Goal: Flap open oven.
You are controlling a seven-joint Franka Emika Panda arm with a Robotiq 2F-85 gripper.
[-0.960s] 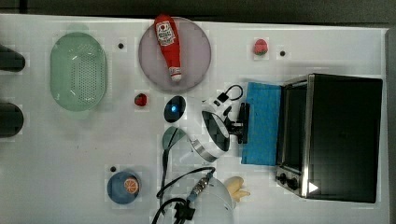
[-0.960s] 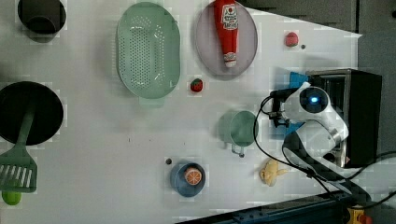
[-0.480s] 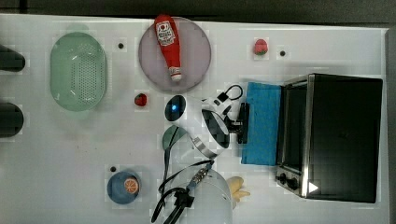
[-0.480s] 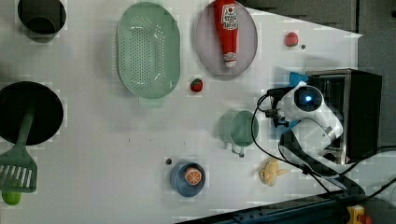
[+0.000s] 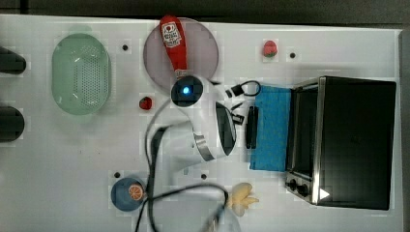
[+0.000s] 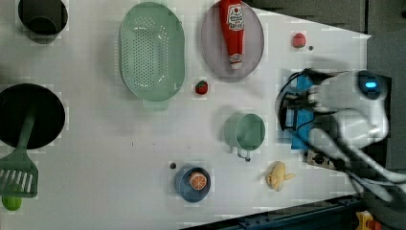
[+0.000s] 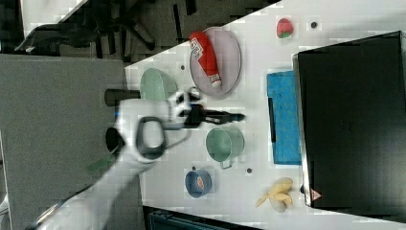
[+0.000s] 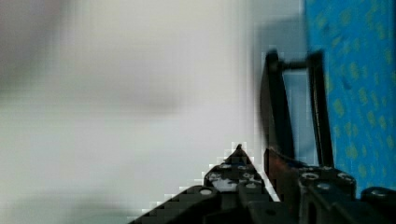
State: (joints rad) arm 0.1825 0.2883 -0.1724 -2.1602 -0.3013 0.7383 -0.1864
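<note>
The black oven [image 5: 358,140] stands at the top view's right, its blue glass door [image 5: 271,128] flapped down flat on the white table. The black bar handle [image 5: 251,126] runs along the door's free edge. My gripper [image 7: 237,116] hovers off the handle, on the side away from the oven, and points toward it. In the wrist view the handle [image 8: 280,107] and the blue door [image 8: 359,93] lie just beyond my fingertips [image 8: 238,151]. The fingers stand open by a narrow gap, with nothing between them.
A green mug [image 6: 246,130] sits under the arm. Nearby are a ketchup bottle [image 5: 175,43] on a grey plate [image 5: 203,58], a green colander [image 5: 81,72], two strawberries [image 5: 145,102] [image 5: 270,48], a banana [image 5: 241,198] and a blue bowl [image 5: 126,193].
The arm has lifted and drawn back from the door handle, toward the top view's left. The oven door lay flat open throughout.
</note>
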